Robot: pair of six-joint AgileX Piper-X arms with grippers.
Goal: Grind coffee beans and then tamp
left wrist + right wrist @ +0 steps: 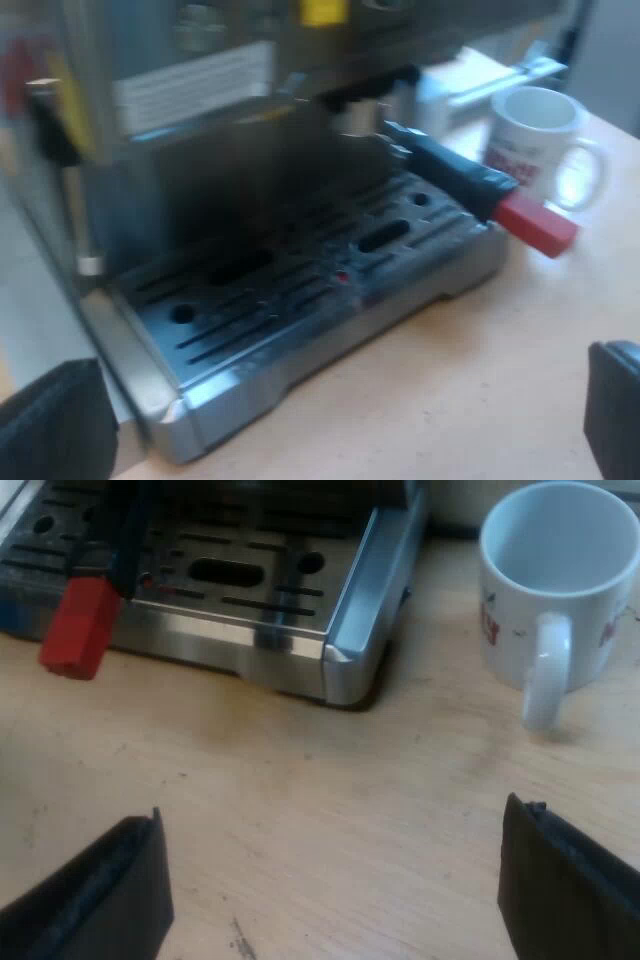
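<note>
Left gripper, fingers spread wide, empty, faces the drip tray of the coffee machine. Right gripper, likewise spread and empty, hangs over the table beside the mug.

Bright light washes the mug, with deep shadow inside the espresso machine.

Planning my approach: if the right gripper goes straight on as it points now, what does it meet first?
Probably the corner of the machine's drip tray, which lies in line between the right gripper's open jaws. The mug stands off that line. Depth is unclear: the table might come first.
</note>
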